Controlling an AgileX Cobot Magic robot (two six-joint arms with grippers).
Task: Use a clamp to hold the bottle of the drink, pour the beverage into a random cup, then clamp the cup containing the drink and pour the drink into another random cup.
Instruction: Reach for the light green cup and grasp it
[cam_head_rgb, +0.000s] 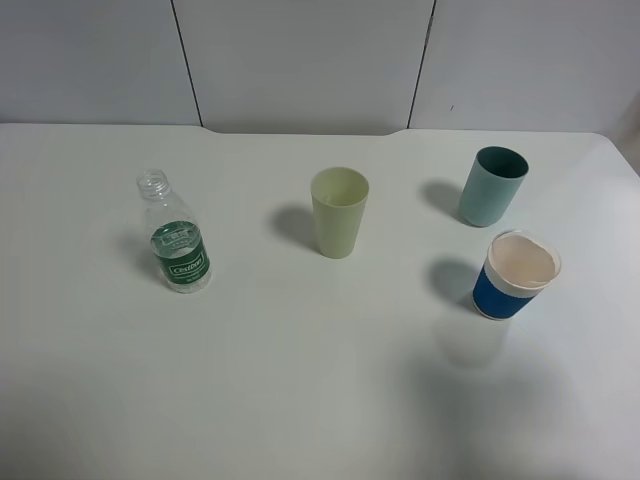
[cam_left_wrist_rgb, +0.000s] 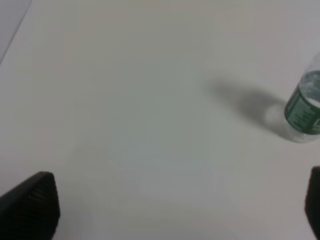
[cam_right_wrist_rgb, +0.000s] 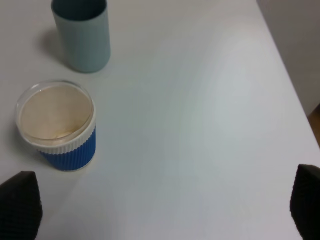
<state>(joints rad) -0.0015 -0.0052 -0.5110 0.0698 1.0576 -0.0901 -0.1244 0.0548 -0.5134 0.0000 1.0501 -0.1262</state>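
The capless clear bottle (cam_head_rgb: 178, 240) with a green label stands upright at the table's left; it also shows in the left wrist view (cam_left_wrist_rgb: 305, 112). Any clear liquid inside it is hard to make out. The pale yellow-green cup (cam_head_rgb: 339, 212) stands upright in the middle, and I cannot see inside it. My left gripper (cam_left_wrist_rgb: 172, 210) is open and empty, well short of the bottle. My right gripper (cam_right_wrist_rgb: 164, 210) is open and empty, short of the blue-banded cup. Neither arm shows in the exterior high view.
A teal tumbler (cam_head_rgb: 492, 186) stands at the back right and also shows in the right wrist view (cam_right_wrist_rgb: 82, 35). A blue-banded white cup (cam_head_rgb: 515, 275) stands in front of it, shown too in the right wrist view (cam_right_wrist_rgb: 62, 130). The table's right edge (cam_right_wrist_rgb: 287, 75) runs close by.
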